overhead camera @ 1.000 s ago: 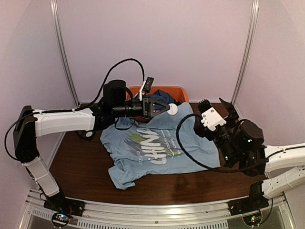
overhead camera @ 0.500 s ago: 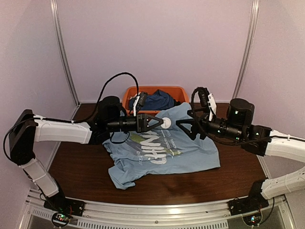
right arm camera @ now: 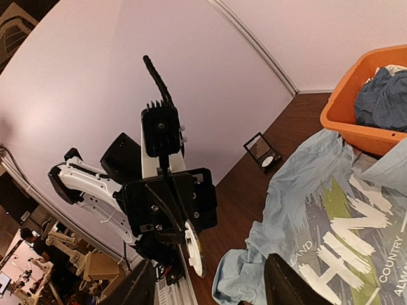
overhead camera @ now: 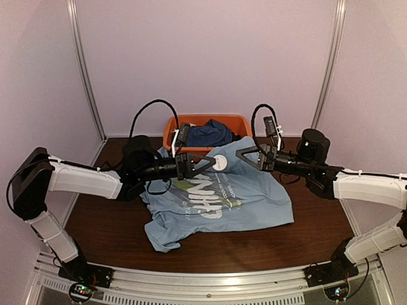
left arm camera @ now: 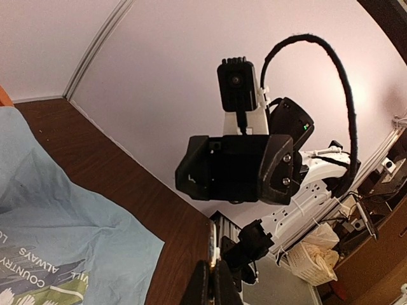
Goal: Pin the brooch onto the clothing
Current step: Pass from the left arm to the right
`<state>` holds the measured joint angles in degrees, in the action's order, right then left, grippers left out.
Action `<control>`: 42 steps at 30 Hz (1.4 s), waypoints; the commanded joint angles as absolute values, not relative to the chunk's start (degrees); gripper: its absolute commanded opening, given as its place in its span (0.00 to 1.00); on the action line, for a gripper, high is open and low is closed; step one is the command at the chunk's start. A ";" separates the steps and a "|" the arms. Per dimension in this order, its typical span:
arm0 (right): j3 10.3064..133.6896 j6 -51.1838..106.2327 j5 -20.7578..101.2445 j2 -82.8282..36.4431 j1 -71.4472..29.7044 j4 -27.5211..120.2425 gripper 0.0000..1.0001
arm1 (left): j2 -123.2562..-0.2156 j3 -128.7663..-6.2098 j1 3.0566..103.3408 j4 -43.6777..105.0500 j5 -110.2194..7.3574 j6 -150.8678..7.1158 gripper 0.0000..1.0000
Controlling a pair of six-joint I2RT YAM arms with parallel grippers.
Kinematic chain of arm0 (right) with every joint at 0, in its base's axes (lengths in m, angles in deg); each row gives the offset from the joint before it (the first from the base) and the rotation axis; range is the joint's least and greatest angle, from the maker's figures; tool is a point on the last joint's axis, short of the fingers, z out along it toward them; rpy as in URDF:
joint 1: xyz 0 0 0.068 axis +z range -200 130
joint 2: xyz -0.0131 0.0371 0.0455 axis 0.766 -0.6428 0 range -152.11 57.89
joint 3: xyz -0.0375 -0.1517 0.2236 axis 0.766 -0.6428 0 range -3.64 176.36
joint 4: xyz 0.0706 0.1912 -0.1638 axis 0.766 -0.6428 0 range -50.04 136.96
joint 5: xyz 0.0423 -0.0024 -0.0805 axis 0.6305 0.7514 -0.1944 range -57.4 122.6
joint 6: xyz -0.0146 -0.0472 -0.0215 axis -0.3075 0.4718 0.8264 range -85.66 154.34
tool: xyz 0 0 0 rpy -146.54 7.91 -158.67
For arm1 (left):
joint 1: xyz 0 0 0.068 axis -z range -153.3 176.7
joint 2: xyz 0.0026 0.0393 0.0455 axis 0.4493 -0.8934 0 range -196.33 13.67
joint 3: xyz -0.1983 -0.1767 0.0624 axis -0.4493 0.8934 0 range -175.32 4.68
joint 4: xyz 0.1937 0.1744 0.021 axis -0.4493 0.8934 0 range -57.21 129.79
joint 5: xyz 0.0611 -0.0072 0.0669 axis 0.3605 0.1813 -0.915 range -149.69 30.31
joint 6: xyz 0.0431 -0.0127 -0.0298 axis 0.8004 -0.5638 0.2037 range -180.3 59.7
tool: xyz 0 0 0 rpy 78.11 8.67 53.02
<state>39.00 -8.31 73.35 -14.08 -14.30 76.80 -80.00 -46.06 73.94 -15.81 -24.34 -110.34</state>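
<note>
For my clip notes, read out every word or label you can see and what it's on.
"HIN": large white letters on the light blue T-shirt, partly seen.
"COUNTRY", "ALWAYS": small white print on the same shirt.
Remaining small lines: too blurred to read.

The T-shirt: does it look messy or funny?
Yes. The T-shirt lies crumpled, not flat, on the table. Its near-left corner is bunched up, and its far edge rides up against the orange bin.
</note>
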 commanded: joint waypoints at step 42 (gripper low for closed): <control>34.41 -13.44 72.25 -23.13 -7.75 105.75 0.89 | -82.04 -40.47 76.18 -33.83 -28.81 -118.43 0.00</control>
